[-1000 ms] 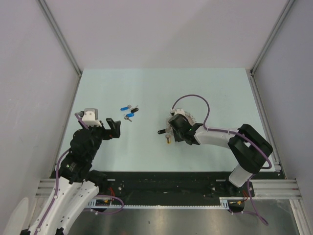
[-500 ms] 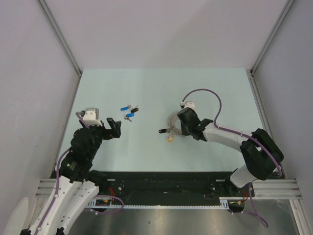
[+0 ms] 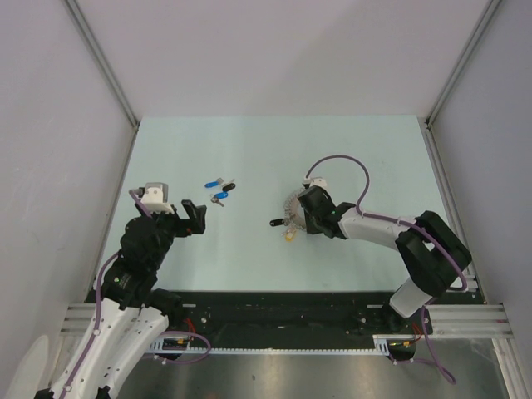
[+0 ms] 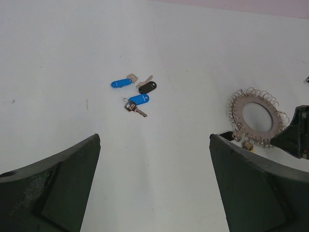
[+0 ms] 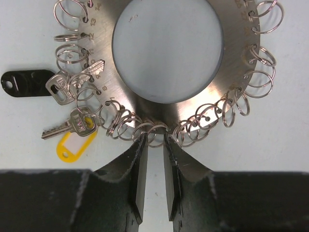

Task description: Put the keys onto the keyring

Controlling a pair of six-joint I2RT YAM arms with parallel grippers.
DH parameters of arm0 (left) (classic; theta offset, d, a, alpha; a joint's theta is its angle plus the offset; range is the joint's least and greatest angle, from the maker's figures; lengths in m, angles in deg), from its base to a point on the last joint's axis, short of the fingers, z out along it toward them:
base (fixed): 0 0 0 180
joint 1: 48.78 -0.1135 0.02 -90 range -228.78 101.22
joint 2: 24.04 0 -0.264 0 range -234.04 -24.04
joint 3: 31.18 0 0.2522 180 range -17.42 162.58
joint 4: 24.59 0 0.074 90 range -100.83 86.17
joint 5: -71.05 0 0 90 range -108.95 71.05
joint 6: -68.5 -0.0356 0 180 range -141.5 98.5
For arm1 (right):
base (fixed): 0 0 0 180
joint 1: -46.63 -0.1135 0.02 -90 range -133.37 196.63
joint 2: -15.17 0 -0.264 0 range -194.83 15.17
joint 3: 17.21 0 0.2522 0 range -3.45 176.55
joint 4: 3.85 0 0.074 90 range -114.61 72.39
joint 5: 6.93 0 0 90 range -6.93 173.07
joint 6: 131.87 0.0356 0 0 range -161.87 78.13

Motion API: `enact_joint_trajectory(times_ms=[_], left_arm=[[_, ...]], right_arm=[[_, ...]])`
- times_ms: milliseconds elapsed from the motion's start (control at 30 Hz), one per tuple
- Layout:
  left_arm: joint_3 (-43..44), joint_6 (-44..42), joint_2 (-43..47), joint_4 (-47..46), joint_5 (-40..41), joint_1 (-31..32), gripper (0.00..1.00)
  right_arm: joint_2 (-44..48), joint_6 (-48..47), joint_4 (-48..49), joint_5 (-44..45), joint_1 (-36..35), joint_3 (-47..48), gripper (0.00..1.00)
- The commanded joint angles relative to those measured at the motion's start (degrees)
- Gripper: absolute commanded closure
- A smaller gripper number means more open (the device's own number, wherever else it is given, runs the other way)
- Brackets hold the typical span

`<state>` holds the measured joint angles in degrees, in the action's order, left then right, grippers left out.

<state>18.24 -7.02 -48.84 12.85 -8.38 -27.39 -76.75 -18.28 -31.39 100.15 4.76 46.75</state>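
Though flat, wire-fringed metal keyring (image 5: 236, 43)

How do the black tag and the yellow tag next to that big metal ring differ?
The black tag is solid and dark; the yellow tag frames a white label. The black tag looks longer than the yellow tag, and lies level where the yellow tag slants. Both lie flat beside the ring.
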Motion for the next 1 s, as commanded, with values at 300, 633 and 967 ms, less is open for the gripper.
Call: enact_joint_trajectory(times_ms=[300,633,967], left_arm=[[1.34,-0.59,-0.25,-0.83,-1.16,-0.73,0.0],[1.34,-0.59,-0.25,-0.74,-1.25,-0.82,0.0],[1.17,-1.12,-0.43,-1.36,-3.01,-0.82,0.0]], right_arm=[[-2.12,0.75,2.97,-1.79,-0.06,1.66,0.76],[-0.29,0.05,2.09,-0.56,-0.32,1.66,0.93],[8.94,-8.82,2.35,-5.03,-2.78,1.92,1.0]])
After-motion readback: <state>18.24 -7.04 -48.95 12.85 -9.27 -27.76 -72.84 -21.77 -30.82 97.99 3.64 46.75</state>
